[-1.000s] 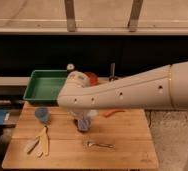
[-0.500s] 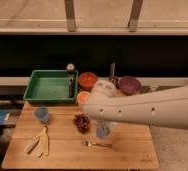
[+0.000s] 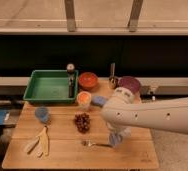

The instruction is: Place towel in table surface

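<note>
You are reaching the arm (image 3: 159, 116) across the table (image 3: 62, 150) from its right edge, likely to set the load on bare wood. The gripper (image 3: 116, 138) is hanging near the front edge, fingers clenched on the towel (image 3: 118, 134), just right of the fork (image 3: 91, 144).

One towel (image 3: 118, 136), one gripper (image 3: 116, 141), one tray (image 3: 50, 86), two bowls (image 3: 88, 80), one grape bunch (image 3: 82, 122).
</note>
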